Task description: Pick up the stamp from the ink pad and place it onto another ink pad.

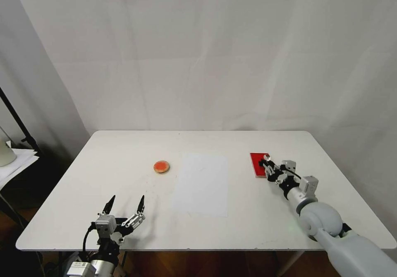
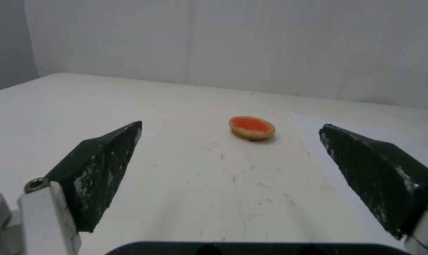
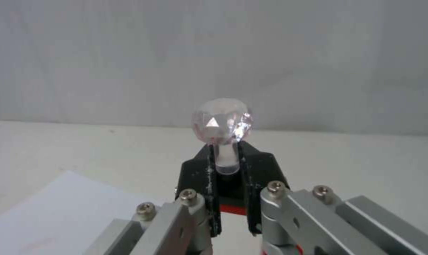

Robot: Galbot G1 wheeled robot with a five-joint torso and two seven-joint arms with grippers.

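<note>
Red ink pad (image 1: 259,164), right of centre in the head view, sits below the lifted stamp (image 1: 266,157); right pincer (image 1: 267,166) grips its stem. Next: carry it cleanly toward round pad (image 1: 161,167). Left pincer (image 1: 126,203) gapes idle, lower left.

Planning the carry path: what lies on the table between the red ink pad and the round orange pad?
A white sheet of paper lies flat between the red ink pad and the round pad, seen from the head view.

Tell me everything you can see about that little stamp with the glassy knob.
The stamp is tiny, with a clear faceted ball knob on a short clear stem. It is held upright over the red rectangular ink pad at the table's right side. The right gripper is closed on its stem just below the knob, black fingers pressing both sides; the base is hidden.
</note>
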